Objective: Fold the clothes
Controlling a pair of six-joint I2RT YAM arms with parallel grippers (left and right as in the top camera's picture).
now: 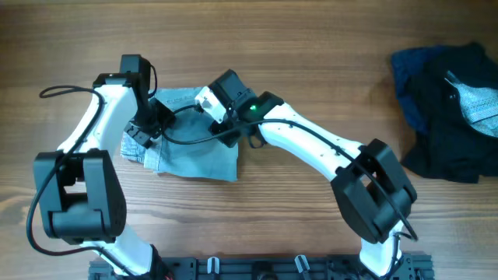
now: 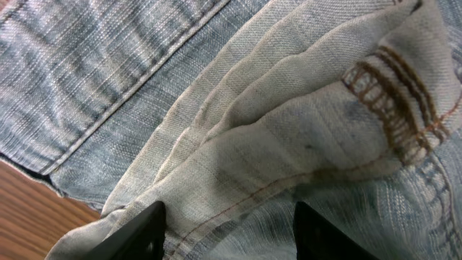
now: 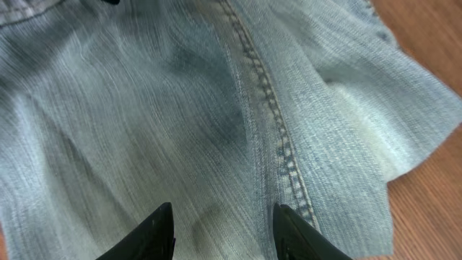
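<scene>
Our left gripper (image 2: 229, 235) is right down in the shorts (image 1: 204, 159), jaws partway apart with a bunched, layered hem (image 2: 289, 130) sitting between them. Honestly we can't tell if it's actually biting the cloth or just parked over it. Our right gripper (image 3: 224, 235) has its jaws apart too, low over a flat stretch of denim just beside a stitched seam (image 3: 278, 144), and nothing looks pinched there.

The shorts lie on the table (image 1: 311, 39) left of centre, between the two arms and partly under both of them, rumpled rather than squared up.

Handling-wise, we'd call denim soft but on the heavy, stiffish side. It should hold a crease well and drape slowly, but a flat panel gives the fingers nothing to bite. We'd grab at the thick bits: the hem edge or the waistband, near the corners, taking all the layers at once so they don't slide apart.

Way off at the right edge, well apart, sits the dark pile (image 1: 436, 109) with a pale blue-grey piece on top.
</scene>
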